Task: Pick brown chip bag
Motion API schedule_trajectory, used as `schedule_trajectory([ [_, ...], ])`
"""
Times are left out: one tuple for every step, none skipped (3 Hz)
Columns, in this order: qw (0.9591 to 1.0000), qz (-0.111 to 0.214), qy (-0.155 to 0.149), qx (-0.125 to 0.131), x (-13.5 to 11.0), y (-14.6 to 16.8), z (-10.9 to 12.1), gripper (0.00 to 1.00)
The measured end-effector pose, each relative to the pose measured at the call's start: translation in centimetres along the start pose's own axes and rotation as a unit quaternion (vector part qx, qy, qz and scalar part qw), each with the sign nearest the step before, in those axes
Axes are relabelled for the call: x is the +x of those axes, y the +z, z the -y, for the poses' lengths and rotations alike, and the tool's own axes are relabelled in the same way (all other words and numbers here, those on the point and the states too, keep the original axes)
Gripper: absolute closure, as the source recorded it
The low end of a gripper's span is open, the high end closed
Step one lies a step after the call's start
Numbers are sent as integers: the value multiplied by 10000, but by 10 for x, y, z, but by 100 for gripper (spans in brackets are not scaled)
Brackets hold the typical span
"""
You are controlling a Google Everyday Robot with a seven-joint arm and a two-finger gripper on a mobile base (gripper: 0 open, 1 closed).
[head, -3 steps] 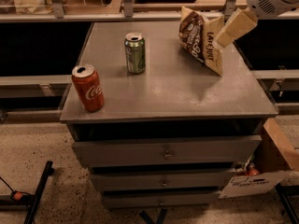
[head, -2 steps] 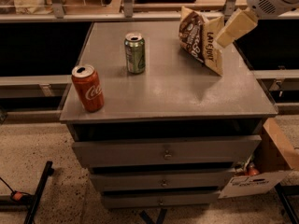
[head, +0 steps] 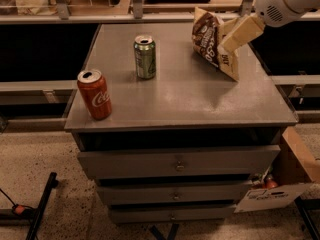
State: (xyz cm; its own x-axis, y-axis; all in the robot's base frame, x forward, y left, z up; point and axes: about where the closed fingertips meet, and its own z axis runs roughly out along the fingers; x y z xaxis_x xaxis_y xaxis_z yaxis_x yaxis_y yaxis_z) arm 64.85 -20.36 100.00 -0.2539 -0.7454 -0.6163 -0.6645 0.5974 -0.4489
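The brown chip bag (head: 210, 40) stands tilted at the far right of the grey cabinet top (head: 175, 94). Its dark brown front with white lettering faces left and its tan side panel (head: 229, 63) faces me. My gripper (head: 232, 39) comes in from the upper right on a white arm (head: 285, 4). It hovers open above the bag. The part of the bag behind it is hidden. The bag's lower corner touches the top.
A green soda can (head: 145, 57) stands at the centre back and a red Coca-Cola can (head: 94, 94) at the front left corner. The cabinet has drawers (head: 177, 163) below. A cardboard box (head: 295, 176) sits on the floor at right, a black stand leg (head: 42, 204) at left.
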Motion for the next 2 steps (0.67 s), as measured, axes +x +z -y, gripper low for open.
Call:
schedule_trajectory([
  [9994, 175, 299, -60, -5, 23, 2, 0],
  [9974, 207, 678, -147, -2, 49, 0, 0],
])
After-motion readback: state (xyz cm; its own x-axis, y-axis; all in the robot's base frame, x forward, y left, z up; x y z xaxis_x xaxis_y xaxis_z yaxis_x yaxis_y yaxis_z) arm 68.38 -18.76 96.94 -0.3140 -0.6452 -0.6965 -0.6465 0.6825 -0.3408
